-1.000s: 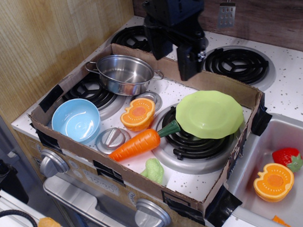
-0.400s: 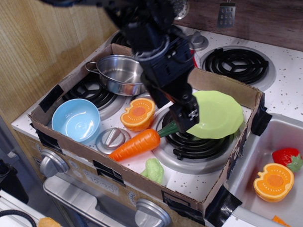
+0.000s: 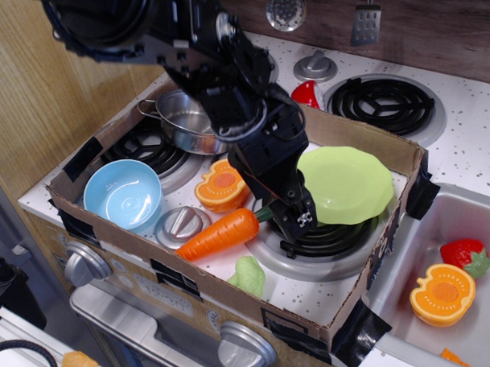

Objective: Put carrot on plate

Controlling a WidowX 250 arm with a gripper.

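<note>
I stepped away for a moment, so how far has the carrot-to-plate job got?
Nothing is finished: the long orange plastic carrot lies on the speckled stovetop, beside the round lime-green plate, not on it. In hand: the black claw is low by the carrot's green stem end; whether it grips is unclear. Left: grasp (if not yet made), lift, set it on the plate.

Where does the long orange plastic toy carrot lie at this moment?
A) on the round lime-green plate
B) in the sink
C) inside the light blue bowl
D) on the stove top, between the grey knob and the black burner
D: the long orange plastic toy carrot rests on the white stove top, left of the round lime-green plate.
</note>
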